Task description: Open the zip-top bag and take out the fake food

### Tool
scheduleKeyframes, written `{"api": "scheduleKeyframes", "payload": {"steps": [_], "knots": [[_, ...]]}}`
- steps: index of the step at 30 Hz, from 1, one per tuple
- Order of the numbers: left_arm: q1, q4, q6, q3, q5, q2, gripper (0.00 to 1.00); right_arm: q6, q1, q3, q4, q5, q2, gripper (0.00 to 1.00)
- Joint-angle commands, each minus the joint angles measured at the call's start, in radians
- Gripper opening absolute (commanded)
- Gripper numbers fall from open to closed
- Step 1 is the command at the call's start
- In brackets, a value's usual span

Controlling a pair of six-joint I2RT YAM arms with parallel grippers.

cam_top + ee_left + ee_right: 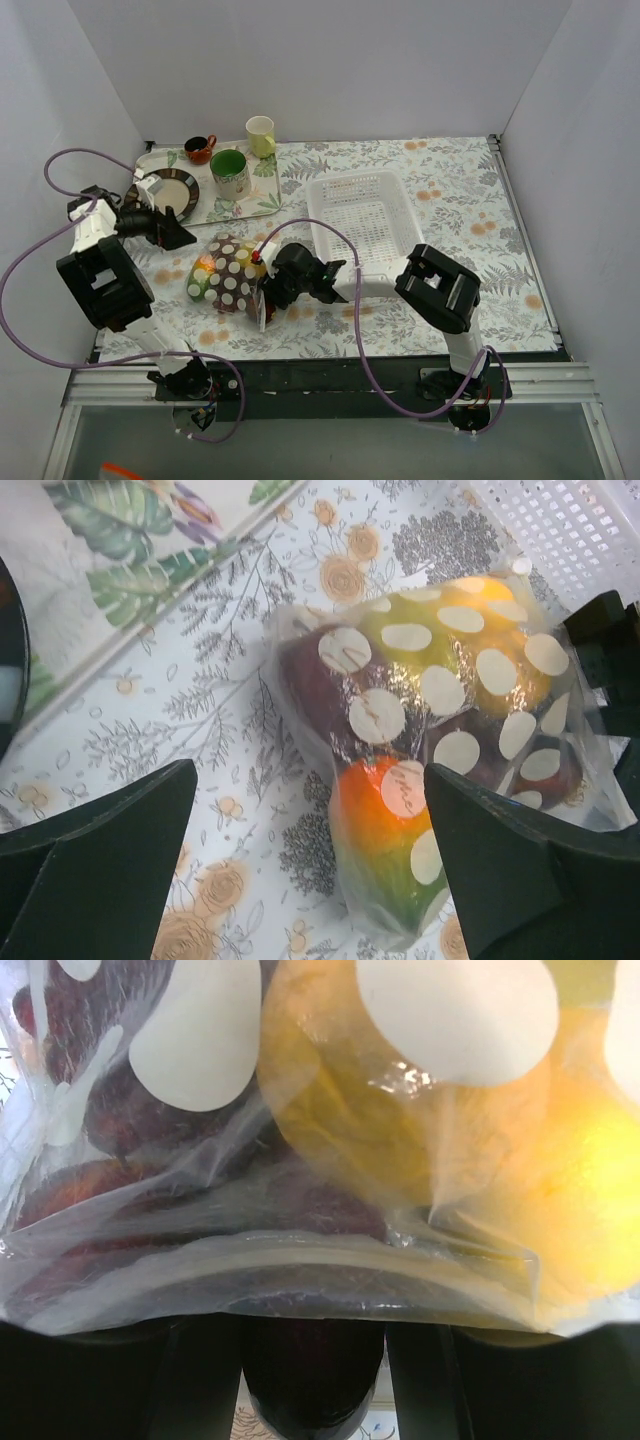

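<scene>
Left gripper [168, 230] was at the table's left, jaws wide, nothing between them. It pointed at the zip-top bag [232, 275] and was still moving just short of it, with no contact that the top view showed. Behind it was a tray [262, 195] carrying a dark plate [185, 185], red cup [200, 149] and green mug [231, 174], with a cream cup [261, 135] at the tray's far right corner. Bag lay on the table between the two grippers, right of the left one and left of the right one. Fake food [385, 830] was inside the film: an orange-green piece at the end nearest the left gripper, yellow and dark red pieces further in. Long axis looked to run roughly left-right, zip strip at the right end. Right gripper [272, 288] was hard against that end. Its wrist view had the sealed strip lying straight across in front of its jaws, but I couldn't tell if they were clamped on it or just beside it. So the right arm was nearer. My read: opening turns on that right-end strip, with the left coming in from the opposite side. White basket [360, 215] stood just behind the right arm, near the bag. Surface: flat floral-print table [480, 290]; the bag film was glossy and slack, likely to slip. Room: plain white walls [330, 70] on three sides, purple cables [358, 340] looping by the arms.
</scene>
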Motion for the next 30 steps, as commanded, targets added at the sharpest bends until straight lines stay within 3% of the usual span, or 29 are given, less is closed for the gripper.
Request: {"api": "scheduleKeyframes", "payload": {"steps": [1, 6, 12, 14, 20, 21, 24, 30], "knots": [[0.044, -0.128, 0.086, -0.022, -0.025, -0.009, 0.98, 0.011, 0.010, -0.028, -0.040, 0.007, -0.049, 0.54], [0.050, 0.014, 0.131, -0.234, -0.156, -0.157, 0.98, 0.012, 0.010, -0.030, -0.045, 0.005, -0.060, 0.51], [0.050, 0.136, 0.140, -0.411, -0.249, -0.202, 0.98, 0.011, 0.010, -0.021, -0.051, -0.001, -0.057, 0.45], [0.050, 0.158, 0.131, -0.424, -0.243, -0.192, 0.98, 0.017, 0.011, -0.013, -0.057, -0.005, -0.057, 0.41], [0.052, 0.135, 0.136, -0.383, -0.199, -0.150, 0.63, 0.022, 0.023, 0.013, -0.114, -0.004, -0.123, 0.20], [0.050, 0.130, 0.136, -0.369, -0.196, -0.150, 0.59, 0.020, 0.026, 0.019, -0.126, -0.002, -0.138, 0.12], [0.050, 0.124, 0.137, -0.362, -0.188, -0.159, 0.61, 0.021, 0.028, 0.019, -0.184, -0.011, -0.209, 0.01], [0.052, 0.124, 0.142, -0.375, -0.194, -0.161, 0.63, 0.018, 0.028, -0.034, -0.302, 0.065, -0.373, 0.01]]}}
